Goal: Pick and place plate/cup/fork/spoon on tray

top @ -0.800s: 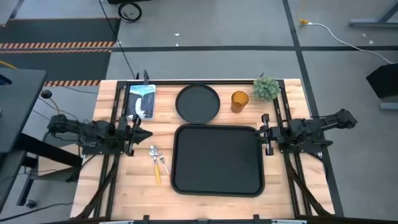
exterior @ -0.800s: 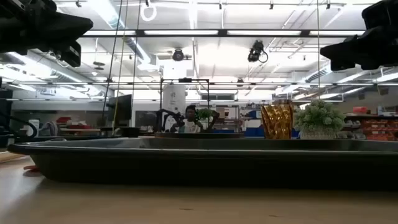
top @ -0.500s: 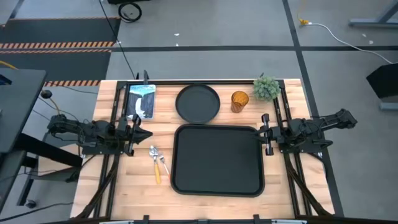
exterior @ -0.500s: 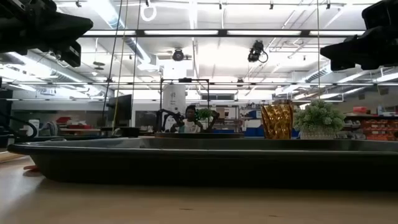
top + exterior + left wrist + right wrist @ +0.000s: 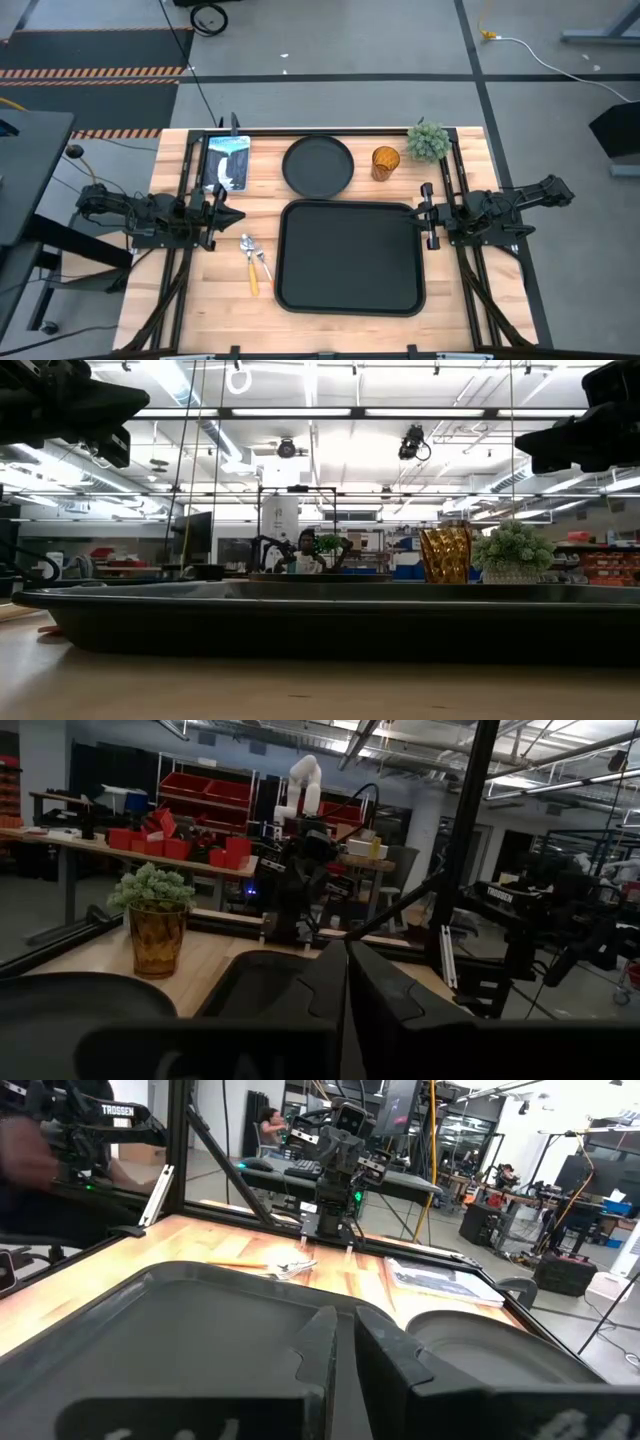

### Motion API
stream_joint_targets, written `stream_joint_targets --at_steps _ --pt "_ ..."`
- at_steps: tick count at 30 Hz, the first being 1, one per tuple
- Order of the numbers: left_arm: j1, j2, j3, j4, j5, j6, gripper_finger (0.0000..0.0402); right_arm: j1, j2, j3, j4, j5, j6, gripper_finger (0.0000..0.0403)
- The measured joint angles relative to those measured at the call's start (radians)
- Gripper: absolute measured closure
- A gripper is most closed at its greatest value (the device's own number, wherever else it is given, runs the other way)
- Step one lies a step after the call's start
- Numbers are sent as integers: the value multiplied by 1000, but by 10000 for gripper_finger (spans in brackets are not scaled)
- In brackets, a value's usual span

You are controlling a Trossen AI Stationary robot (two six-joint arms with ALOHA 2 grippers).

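Light butcher-block wooden table point(image 5: 330, 325) on a black frame, sitting on a grey concrete floor with orange-and-black hazard striping off to the far left. Behind it the low view shows a big workshop: strip lights, shelving, red bins, and a person point(image 5: 305, 552) seated way back.

The tray point(image 5: 349, 257) sits mid-table, empty. The plate point(image 5: 318, 166) is just beyond its far edge, with the cup point(image 5: 386, 162) to the plate's right, next to a little potted plant point(image 5: 428, 141). The fork point(image 5: 262, 260) and spoon point(image 5: 249, 262) lie side by side just left of the tray. A printed booklet point(image 5: 228, 162) lies at the far left corner, text too small to read.

The left gripper point(image 5: 231, 216) hangs by the table's left edge, fingers pressed together, holding nothing. The right gripper point(image 5: 423, 213) is at the tray's right edge, clenched and empty too.

Only readable writing: "TROSSEN" on the arm seen in each wrist view.
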Motion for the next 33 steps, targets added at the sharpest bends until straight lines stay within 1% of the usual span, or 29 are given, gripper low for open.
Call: stream_joint_targets --at_steps 28,29,32,33 --pt "0 0 0 2 0 -3 377 0 0 0 0 0 0 357" --pt "0 0 0 4 0 -18 377 0 0 0 0 0 0 357" --pt "0 0 0 14 -3 -147 377 0 0 0 0 0 0 357" --pt "2 4 0 31 -24 -160 377 0 0 0 0 0 0 357"
